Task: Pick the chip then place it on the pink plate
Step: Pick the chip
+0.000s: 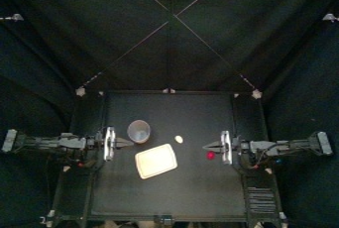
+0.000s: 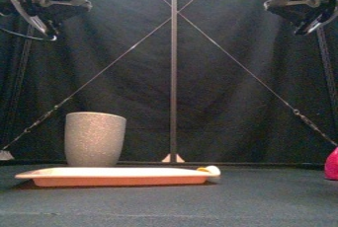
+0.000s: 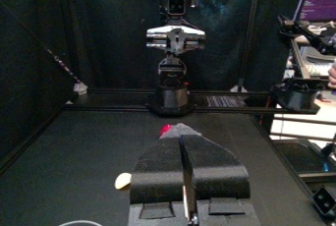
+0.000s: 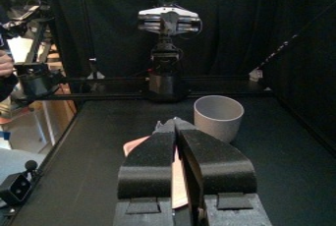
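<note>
The chip [image 1: 179, 139] is a small pale oval lying on the black table, just behind the pink plate's [image 1: 157, 161] far right corner. In the left wrist view the chip [image 3: 122, 181] lies off to one side of my jaws. The plate [image 2: 106, 177] lies flat toward the front, with nothing on it. My left gripper [image 1: 106, 143] is held up above the table at the table's left side and my right gripper [image 1: 225, 147] at its right side. Both are well apart from the chip. Each gripper's jaws are shut with nothing in them, as the left gripper [image 3: 180, 134] and right gripper [image 4: 175, 124] show.
A tall grey speckled cup [image 1: 139, 130] stands behind the plate on the left; the cup [image 2: 95, 138] rises above it. A small red toy [image 1: 211, 156] lies right of the plate, near my right gripper.
</note>
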